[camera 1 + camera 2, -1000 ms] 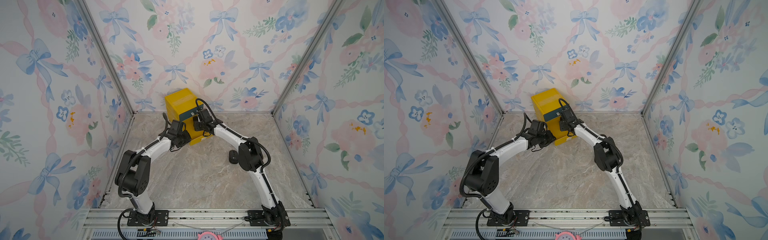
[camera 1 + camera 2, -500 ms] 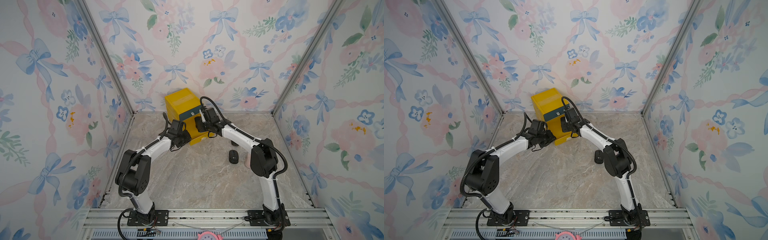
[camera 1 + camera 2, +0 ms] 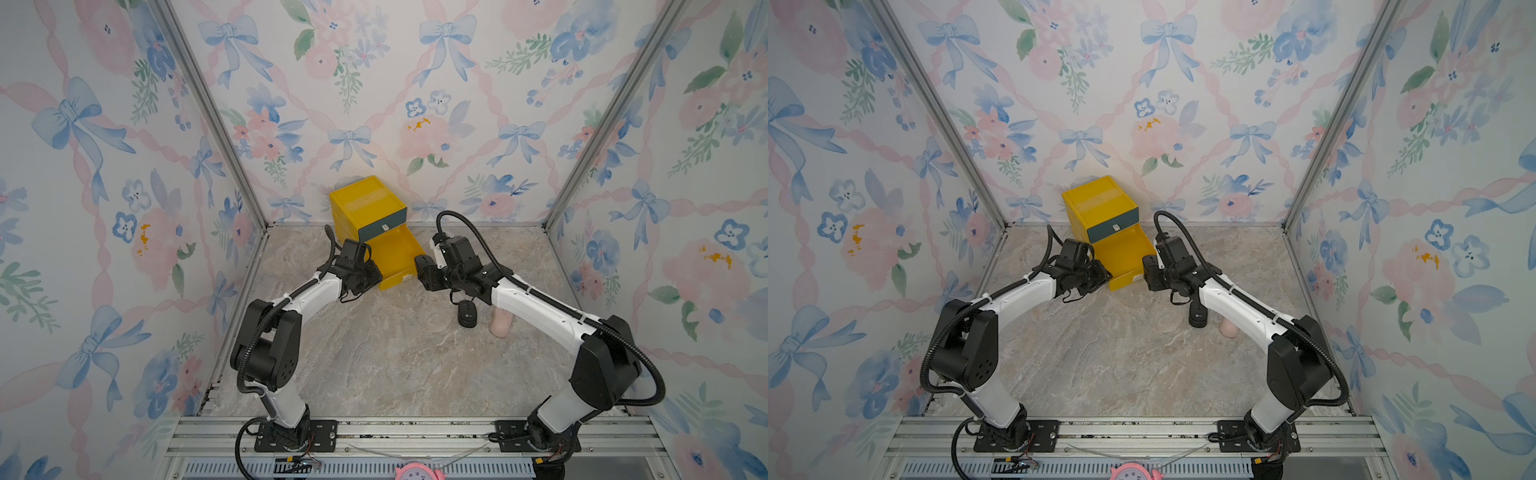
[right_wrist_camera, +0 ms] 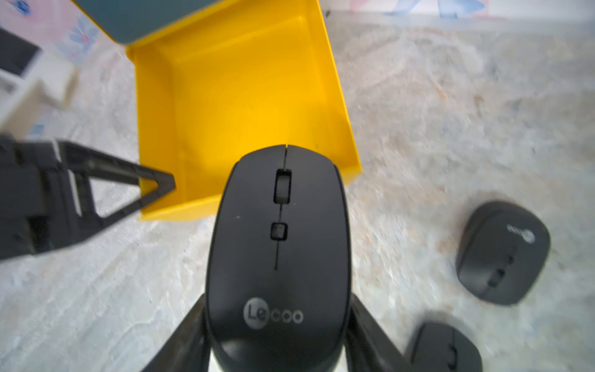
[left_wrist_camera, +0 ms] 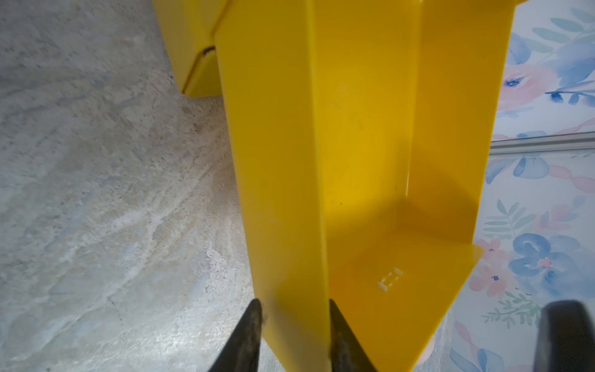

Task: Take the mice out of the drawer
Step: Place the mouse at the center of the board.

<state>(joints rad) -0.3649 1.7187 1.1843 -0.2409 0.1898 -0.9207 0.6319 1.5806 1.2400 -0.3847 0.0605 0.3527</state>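
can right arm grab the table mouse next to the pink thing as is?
Probably not yet: right gripper is shut on another mouse. Once that's dropped, nothing covers the table mouse, close beside its forearm.

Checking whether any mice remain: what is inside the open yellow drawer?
Nothing shows inside the yellow drawer: only its bare floor. The mouse held in the right tool hides part of the front edge, and the rear under the teal drawer front is covered.

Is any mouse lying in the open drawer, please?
No, the drawer shows only bare yellow floor; the right claw holds a mouse.
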